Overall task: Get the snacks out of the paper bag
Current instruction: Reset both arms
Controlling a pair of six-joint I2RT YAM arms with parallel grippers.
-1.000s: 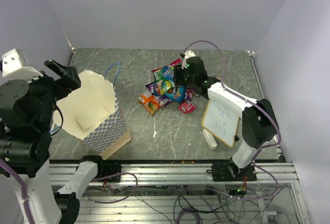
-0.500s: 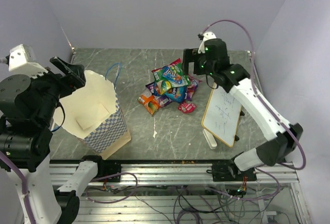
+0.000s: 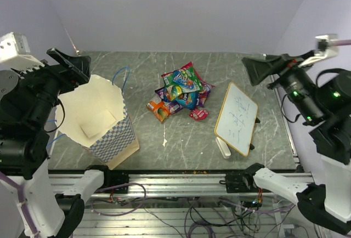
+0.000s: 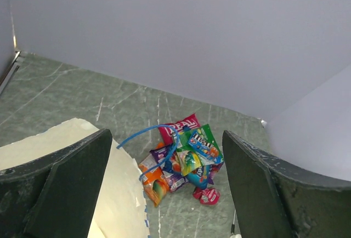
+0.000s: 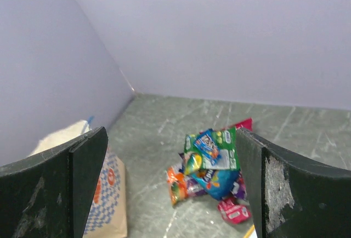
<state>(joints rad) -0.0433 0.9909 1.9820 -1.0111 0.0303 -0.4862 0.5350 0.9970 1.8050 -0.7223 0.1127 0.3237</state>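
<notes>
Right gripper (image 5: 170, 136) has come up and back off the snacks (image 3: 180, 92) since a second ago, when it hung right over the pile. It is now high at the right side, well apart from them. Left gripper (image 4: 167, 134) has barely shifted; bag and packets lie as before.

Right side, near to far: jaws spread wide, nothing between them. Below and ahead of the fingers, framed in the gap in the wrist view, the snack pile sits on the table (image 3: 181, 139). Small red packet (image 5: 235, 210) is nearest, an orange one to its left, blue-green ones in the middle, and the larger red bag (image 3: 189, 68) at the far edge. Further off to the gripper's left stands the paper bag (image 5: 104, 191). In the top view the whiteboard (image 3: 237, 116) lies below the gripper, between it and the pile. Arm is folded up tall at the right edge, gripper about level, pointing toward the table's middle.

Left side, near to far: jaws wide apart too, holding nothing. Directly below the fingers is the paper bag's open mouth, cream inside showing, bag standing. Just past the rim a blue string handle (image 4: 148, 135) arcs up. Beyond that, ahead and slightly right of the gripper, lie the snacks, on the table outside the paper bag and apart from it. Arm is lifted high at the left side, wrist about level, gripper above the rim; cannot tell if it touches.
</notes>
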